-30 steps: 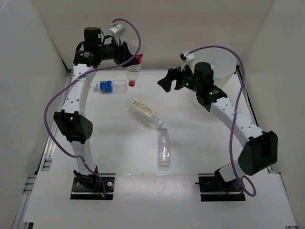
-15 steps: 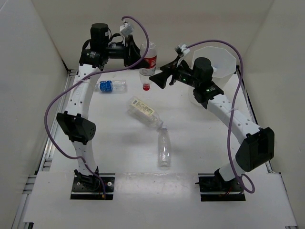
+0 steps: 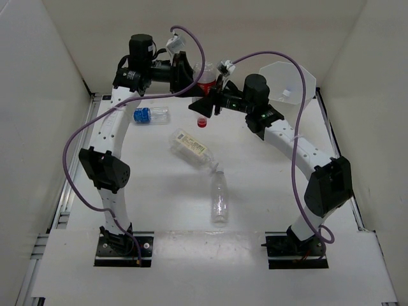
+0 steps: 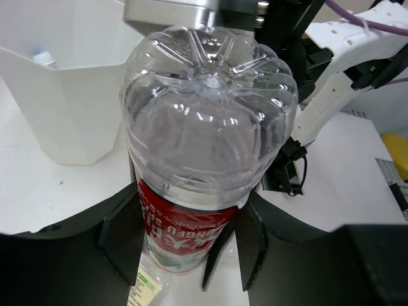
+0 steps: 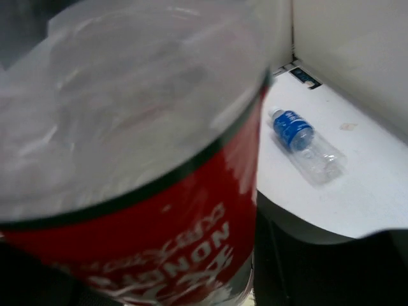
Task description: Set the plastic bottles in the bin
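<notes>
L claw pinched on red-labelled bottle at label, cap down, held above far tabletop, near bin. R claw right up against same bottle; gripping or only touching, can't tell.

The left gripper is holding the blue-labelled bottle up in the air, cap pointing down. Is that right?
Not quite. The left gripper holds the red-labelled bottle up in the air, cap pointing down; the left wrist view shows its red label. The blue-labelled bottle lies on the table.
</notes>
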`<action>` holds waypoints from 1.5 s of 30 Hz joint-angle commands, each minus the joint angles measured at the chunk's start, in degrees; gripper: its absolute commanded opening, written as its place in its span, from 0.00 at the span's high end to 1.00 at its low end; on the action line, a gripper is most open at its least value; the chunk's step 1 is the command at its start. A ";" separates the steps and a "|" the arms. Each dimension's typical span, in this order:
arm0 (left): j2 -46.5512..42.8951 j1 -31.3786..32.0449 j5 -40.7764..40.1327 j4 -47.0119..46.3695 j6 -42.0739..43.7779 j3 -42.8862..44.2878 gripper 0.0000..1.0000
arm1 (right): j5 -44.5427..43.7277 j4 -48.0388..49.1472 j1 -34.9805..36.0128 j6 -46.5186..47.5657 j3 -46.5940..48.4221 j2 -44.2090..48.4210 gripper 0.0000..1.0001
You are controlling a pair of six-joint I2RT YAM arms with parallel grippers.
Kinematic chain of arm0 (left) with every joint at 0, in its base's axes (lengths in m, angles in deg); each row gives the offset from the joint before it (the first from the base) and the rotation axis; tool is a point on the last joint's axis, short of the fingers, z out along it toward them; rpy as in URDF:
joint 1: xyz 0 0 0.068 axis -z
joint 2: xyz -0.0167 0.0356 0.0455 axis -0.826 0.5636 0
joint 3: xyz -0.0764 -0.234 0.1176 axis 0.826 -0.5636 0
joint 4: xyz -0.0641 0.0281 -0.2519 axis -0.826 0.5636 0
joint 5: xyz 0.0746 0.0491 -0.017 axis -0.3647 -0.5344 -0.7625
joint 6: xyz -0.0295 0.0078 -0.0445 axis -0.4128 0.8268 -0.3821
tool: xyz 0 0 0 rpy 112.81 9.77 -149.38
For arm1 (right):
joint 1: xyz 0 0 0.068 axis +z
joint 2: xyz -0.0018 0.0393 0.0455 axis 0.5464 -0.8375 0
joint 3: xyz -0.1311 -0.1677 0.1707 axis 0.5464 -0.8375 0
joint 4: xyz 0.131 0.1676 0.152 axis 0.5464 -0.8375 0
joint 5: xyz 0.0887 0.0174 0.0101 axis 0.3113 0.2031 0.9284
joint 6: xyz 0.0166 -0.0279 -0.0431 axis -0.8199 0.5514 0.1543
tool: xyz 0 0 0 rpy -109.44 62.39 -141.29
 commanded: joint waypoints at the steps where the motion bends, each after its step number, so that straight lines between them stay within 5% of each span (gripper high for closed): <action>1: -1.46 0.67 3.75 0.88 -1.52 -1.74 0.71 | -1.64 2.26 -0.24 -0.54 4.39 -0.56 0.49; 2: -1.46 0.67 3.74 0.88 -1.52 -1.74 0.67 | -2.34 0.42 -0.24 -0.54 5.00 -1.08 0.78; 4: -1.46 0.67 2.25 0.88 -1.52 -1.74 0.55 | -4.35 -0.47 -0.24 -0.54 5.01 -1.09 0.96; 12: -4.00 -4.16 -5.65 0.88 -3.10 -2.36 0.00 | -16.20 -4.33 -0.24 3.32 0.44 4.62 1.00; 16: -5.93 -7.06 -18.00 0.88 -3.10 -2.36 0.00 | -24.47 -7.67 -0.24 6.31 2.18 7.08 1.00; 19: -9.27 -8.38 -32.04 0.88 -0.92 -4.89 0.00 | -39.48 -15.11 -0.24 11.39 11.98 5.61 1.00; 23: -15.68 -6.81 -49.93 0.88 8.65 -14.81 0.00 | -64.08 -23.66 -1.98 21.93 28.36 -0.72 1.00; 29: -25.97 -3.55 -59.71 0.88 20.80 -32.92 0.00 | -76.95 -33.15 -11.21 21.62 37.44 -8.12 1.00; 35: -33.87 -3.02 -66.12 1.41 23.87 -47.96 0.00 | -75.12 -35.27 -16.41 15.11 29.63 -7.42 0.78; 37: -35.29 -3.02 -68.24 1.94 25.62 -51.38 0.00 | -73.19 -35.80 -17.81 13.79 26.38 -6.37 0.50; 42: -38.28 -2.50 -71.92 2.55 29.85 -56.40 0.00 | -71.69 -38.70 -17.82 13.08 23.73 -5.75 0.00; 45: -38.81 -2.49 -75.53 2.55 30.47 -58.51 0.00 | -71.69 -39.23 -17.82 13.08 23.03 -4.88 0.00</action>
